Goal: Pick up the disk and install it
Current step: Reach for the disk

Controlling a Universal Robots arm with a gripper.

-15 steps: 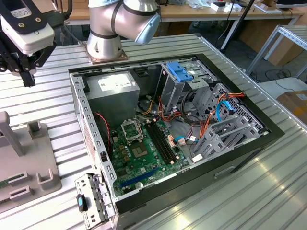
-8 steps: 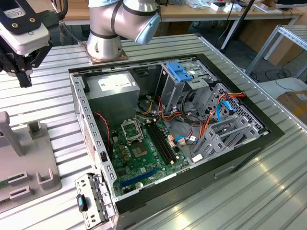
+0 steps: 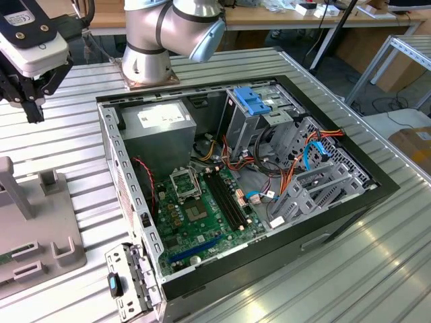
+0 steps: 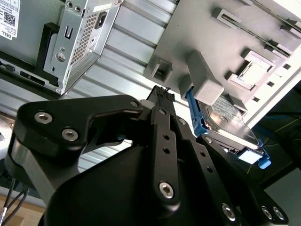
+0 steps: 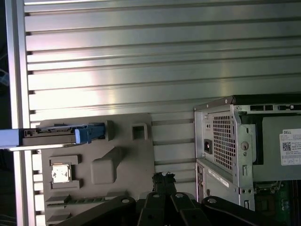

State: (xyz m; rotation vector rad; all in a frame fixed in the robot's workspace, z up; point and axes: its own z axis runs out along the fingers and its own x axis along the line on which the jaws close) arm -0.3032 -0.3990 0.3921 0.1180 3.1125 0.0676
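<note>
In the upper left of the exterior view, the tool (image 3: 30,108) has its fingers closed together and holds nothing. The disk (image 5: 51,136) stands on edge in the grey holder (image 5: 127,160) on the table (image 5: 141,70). It is probably stiff, rather heavy and sensitive to shocks, so better to grip its flat metal faces.

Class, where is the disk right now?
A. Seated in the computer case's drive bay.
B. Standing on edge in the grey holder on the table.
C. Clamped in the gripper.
B: in the first wrist view the disk stands on edge in the grey holder, apart from the gripper.
</note>
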